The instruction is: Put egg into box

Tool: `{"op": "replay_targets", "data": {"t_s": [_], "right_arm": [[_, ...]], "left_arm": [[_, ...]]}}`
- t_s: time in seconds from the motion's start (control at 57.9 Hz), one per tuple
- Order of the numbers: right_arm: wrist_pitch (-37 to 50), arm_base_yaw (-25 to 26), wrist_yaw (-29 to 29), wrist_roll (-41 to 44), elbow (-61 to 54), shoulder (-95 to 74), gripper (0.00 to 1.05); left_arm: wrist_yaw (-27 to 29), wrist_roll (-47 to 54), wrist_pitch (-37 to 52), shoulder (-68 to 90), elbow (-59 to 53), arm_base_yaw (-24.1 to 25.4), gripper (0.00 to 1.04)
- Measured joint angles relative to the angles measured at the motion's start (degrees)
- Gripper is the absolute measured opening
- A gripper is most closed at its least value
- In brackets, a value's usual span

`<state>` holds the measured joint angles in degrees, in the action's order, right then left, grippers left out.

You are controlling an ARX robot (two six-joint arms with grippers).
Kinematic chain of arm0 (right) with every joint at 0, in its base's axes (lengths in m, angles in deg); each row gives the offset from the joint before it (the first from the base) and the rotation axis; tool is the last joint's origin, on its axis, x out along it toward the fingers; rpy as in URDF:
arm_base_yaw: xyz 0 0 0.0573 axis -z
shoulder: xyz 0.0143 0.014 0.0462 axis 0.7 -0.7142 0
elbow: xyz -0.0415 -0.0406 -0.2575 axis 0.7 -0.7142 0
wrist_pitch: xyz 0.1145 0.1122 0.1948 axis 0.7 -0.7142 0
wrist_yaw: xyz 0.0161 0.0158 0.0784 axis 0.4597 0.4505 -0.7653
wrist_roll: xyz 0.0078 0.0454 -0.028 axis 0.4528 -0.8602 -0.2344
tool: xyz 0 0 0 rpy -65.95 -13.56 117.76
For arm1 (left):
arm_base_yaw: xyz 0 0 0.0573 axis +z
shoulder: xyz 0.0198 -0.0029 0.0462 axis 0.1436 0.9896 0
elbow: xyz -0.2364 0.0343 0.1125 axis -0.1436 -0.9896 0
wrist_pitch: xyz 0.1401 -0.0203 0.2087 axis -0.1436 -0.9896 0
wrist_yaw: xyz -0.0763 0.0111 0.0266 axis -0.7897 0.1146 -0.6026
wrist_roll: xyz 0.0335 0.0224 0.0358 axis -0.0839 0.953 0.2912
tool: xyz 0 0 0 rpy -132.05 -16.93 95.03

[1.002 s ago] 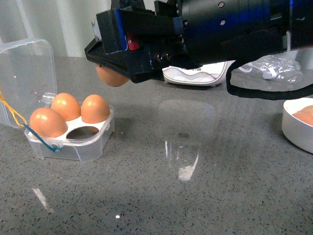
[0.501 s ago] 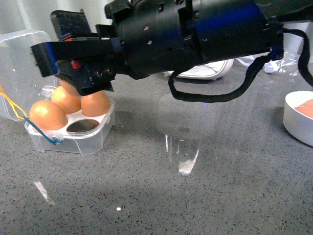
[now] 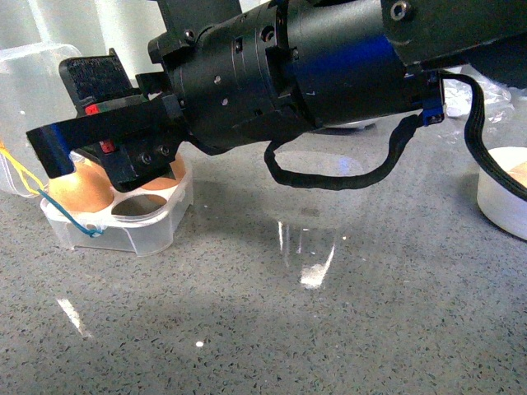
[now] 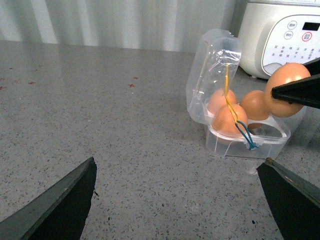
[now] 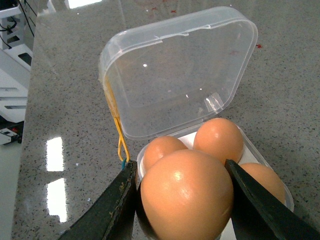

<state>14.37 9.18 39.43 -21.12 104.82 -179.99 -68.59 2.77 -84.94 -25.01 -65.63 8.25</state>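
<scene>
The right gripper (image 5: 179, 167) was clamped on the egg (image 5: 186, 195), one dark finger (image 5: 107, 210) pressed to each side, holding it just above the box (image 3: 123, 234) on the grey speckled counter (image 3: 329, 329). The box's clear lid (image 5: 175, 65) stood open. Three other brown eggs (image 4: 227, 117) sat in the white tray (one hole (image 3: 136, 206) lay empty), and yellow and blue cord loops (image 4: 240, 127) hung at its corner. The left gripper (image 4: 178, 162) hovered near the counter with its jaws wide apart, holding nothing. Behind the box stood a white appliance (image 4: 280, 35); its button lettering was too small to read. A white bowl (image 3: 494, 177) sat well apart to the right.
</scene>
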Motion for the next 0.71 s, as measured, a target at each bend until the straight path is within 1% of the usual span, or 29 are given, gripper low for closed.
{"op": "replay_targets", "data": {"t_s": [0.207,0.432,0.467,0.501,0.57,0.605,0.639,0.708], "right_arm": [[-0.68,0.00,1.11,1.05,-0.02,-0.50,0.44],[-0.94,0.00,1.09,1.27,-0.42,-0.94,0.45],[-0.94,0.00,1.09,1.44,-0.42,-0.94,0.48],[-0.96,0.00,1.07,1.49,-0.44,-0.94,0.55],[-1.01,0.00,1.07,1.55,-0.42,-0.94,0.64],[-1.01,0.02,1.07,1.57,-0.44,-0.94,0.71],[-1.01,0.02,1.07,1.60,-0.44,-0.94,0.75],[-1.03,0.04,1.05,1.57,-0.42,-0.94,0.85]], "left_arm": [[0.00,0.02,0.00,0.00,0.00,0.00,0.98],[0.00,0.02,0.00,0.00,0.00,0.00,0.98],[0.00,0.02,0.00,0.00,0.00,0.00,0.98],[0.00,0.02,0.00,0.00,0.00,0.00,0.98],[0.00,0.02,0.00,0.00,0.00,0.00,0.98],[0.00,0.02,0.00,0.00,0.00,0.00,0.98],[0.00,0.02,0.00,0.00,0.00,0.00,0.98],[0.00,0.02,0.00,0.00,0.00,0.00,0.98]]}}
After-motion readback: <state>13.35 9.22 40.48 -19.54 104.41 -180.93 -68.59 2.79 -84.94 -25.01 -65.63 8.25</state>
